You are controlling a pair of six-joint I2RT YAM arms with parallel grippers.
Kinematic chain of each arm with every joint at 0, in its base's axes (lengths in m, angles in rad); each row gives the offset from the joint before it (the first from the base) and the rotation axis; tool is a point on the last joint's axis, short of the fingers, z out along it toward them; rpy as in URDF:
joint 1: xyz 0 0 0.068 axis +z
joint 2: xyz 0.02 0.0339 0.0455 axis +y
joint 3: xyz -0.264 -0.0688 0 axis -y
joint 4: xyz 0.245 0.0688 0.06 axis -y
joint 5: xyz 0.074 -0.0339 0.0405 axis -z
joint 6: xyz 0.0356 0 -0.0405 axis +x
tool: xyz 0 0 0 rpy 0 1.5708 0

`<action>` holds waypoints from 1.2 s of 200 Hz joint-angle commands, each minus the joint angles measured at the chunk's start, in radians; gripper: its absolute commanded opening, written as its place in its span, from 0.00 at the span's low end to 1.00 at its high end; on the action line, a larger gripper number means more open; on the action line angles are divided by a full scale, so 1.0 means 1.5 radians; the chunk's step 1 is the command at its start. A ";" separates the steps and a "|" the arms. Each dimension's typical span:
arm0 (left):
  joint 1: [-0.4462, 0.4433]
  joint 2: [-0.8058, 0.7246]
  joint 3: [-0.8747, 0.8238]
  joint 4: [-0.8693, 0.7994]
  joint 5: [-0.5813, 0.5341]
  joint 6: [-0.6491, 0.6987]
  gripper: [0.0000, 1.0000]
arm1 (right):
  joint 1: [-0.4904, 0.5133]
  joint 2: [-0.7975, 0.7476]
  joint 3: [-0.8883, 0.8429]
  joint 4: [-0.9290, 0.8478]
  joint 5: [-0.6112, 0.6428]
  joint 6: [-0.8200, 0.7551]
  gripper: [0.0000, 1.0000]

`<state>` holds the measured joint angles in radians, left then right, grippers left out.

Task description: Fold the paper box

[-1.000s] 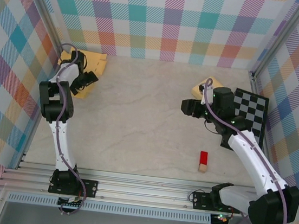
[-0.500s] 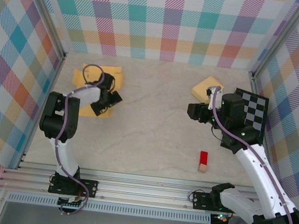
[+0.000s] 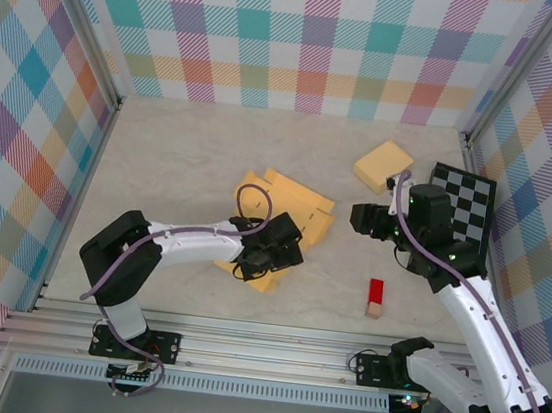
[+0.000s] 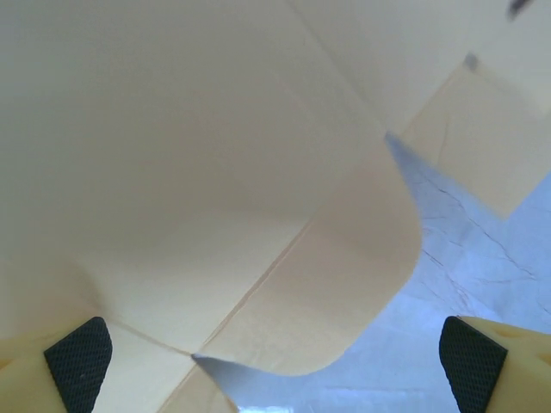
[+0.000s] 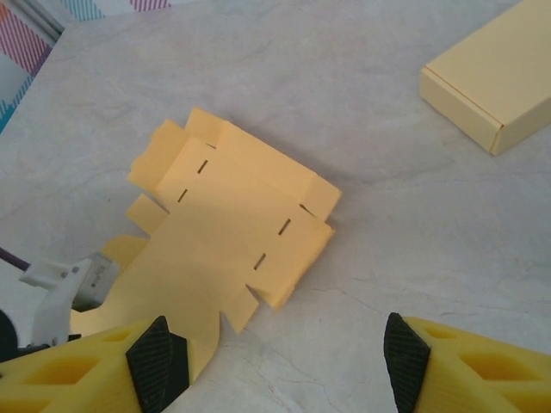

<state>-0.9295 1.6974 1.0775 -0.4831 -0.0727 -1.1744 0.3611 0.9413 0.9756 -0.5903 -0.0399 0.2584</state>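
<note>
The flat yellow paper box blank [image 3: 285, 213] lies unfolded in the middle of the table, with slits and flaps showing in the right wrist view as the blank [image 5: 232, 224]. My left gripper [image 3: 270, 253] sits at the blank's near edge; in its wrist view the sheet [image 4: 189, 172] fills the space over the open jaws, and a rounded flap [image 4: 344, 284] curls up off the table. I cannot tell if the pads touch the paper. My right gripper [image 3: 360, 218] hovers open just right of the blank, nothing between its fingers [image 5: 159, 357].
A folded yellow box [image 3: 383, 165] rests at the back right, seen as the box [image 5: 495, 82] in the right wrist view. A checkerboard [image 3: 463, 204] lies at the right wall. A small red block [image 3: 375, 297] stands near the front right.
My left arm has swept from the far left corner to the table's middle, and the paper blank came with it. The right gripper shifted slightly right and nearer.
</note>
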 commanded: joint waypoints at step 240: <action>0.418 0.328 0.399 -0.088 0.297 0.788 0.64 | 0.002 0.517 -0.008 0.298 -0.156 0.110 0.40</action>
<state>-0.3134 2.1551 1.6424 -0.5755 0.2054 -0.0700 0.3611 1.6863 0.9123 -0.1516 -0.2302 0.5182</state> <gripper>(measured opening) 0.786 0.474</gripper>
